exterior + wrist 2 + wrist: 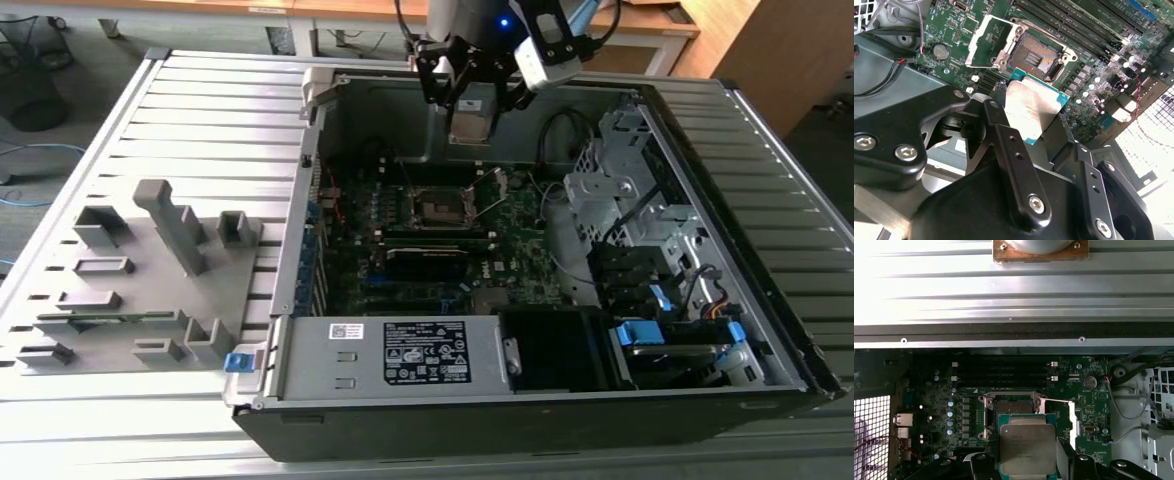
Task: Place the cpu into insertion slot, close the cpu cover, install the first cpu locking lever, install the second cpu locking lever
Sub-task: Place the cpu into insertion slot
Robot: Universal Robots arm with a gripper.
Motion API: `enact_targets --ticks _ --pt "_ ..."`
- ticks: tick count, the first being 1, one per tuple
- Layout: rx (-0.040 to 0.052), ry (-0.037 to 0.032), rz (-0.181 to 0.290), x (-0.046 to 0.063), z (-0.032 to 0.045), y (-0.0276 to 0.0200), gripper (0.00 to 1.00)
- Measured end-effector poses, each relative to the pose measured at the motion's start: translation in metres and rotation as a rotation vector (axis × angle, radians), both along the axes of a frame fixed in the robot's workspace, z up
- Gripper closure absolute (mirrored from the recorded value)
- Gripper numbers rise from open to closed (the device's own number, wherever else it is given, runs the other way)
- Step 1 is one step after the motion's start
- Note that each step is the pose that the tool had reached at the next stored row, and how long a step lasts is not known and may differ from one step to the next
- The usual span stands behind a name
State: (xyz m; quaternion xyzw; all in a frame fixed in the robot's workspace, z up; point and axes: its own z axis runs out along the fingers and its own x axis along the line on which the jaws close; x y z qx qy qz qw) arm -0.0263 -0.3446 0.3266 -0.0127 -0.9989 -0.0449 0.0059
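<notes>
We have the cpu, a small flat square chip with a dull silver-grey metal top (pixel 1034 105), clamped by two opposite edges between the black fingers (pixel 1004 135) of the gripper (pixel 1031 117). It hangs in the air over the green motherboard (pixel 949 25), touching nothing else.

The insertion slot, a dark square socket recess with a metal rim (pixel 1036 56), lies bare. In the exterior view it sits at about six o'clock from the gripper (pixel 470 108), inside the open black computer case (pixel 534 420) on the slatted metal desk (pixel 200 110). The cpu cover, a thin silver-grey metal frame plate with a large square opening (pixel 985 42), is swung back off the slot.

To place it well, we judge the chip must come square to the rim and level. It should then go straight down without sliding, since the slot's contacts look delicate, and let go only once it lies flat.

In the first wrist view the chip (pixel 1026 447) covers the near part of the slot (pixel 1013 406). We cannot tell which way its keyed edges face. Where the fingers meet the chip is partly hidden.
</notes>
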Motion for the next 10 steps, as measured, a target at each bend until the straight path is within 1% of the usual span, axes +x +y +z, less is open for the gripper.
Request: enact_targets --ticks 10 --pt "0.0 -0.0001 0.0 0.0 -0.0009 0.0 0.46"
